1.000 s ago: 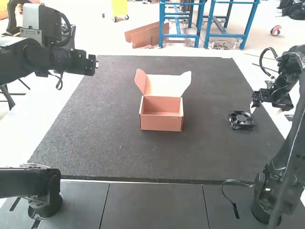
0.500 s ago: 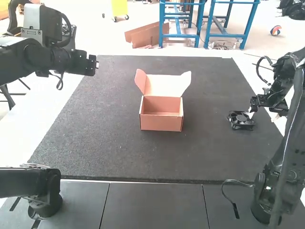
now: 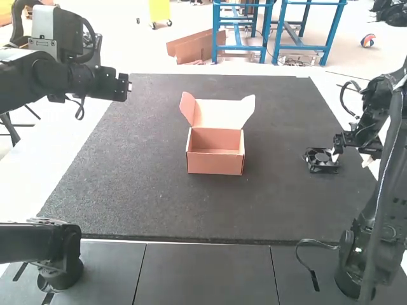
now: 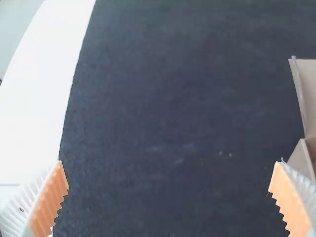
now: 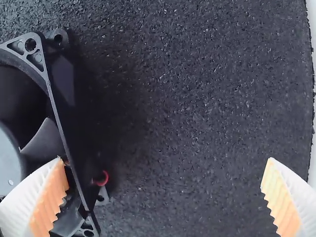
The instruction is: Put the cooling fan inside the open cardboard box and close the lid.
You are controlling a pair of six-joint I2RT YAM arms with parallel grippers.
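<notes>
**Fan on the mat, outside the box; both claws apart**

1. Task item. The cooling fan (image 3: 321, 160) lies flat on the black mat (image 3: 127, 165), well to the right of the cardboard box (image 3: 215, 152) and level with its front wall. It is not in the box.

2. Box. It stands upright at the middle of the mat. The lid flap is raised at its far side and the side tabs are up, so the cavity is open.

3. Your right arm. It rises from its base at the counter's near edge, right of the box, and bends at the wrist so that the right claw (image 3: 351, 154) points down at the fan's side farthest from the box. The fingers are spread wide. In the right wrist view one orange pad (image 5: 47, 197) sits over the fan's frame (image 5: 54, 113), and the other is over bare mat beyond the frame's edge. You cannot tell from these views whether the pad touches the frame. Nothing is gripped.

4. Your left arm. It reaches out level from the far left of the box, above the mat's far left corner. The left claw (image 3: 123, 87) faces toward the box, with its fingers wide apart and nothing between them. The left wrist view looks down at the mat, and the box's edge (image 4: 303, 98) is at one side.
</notes>
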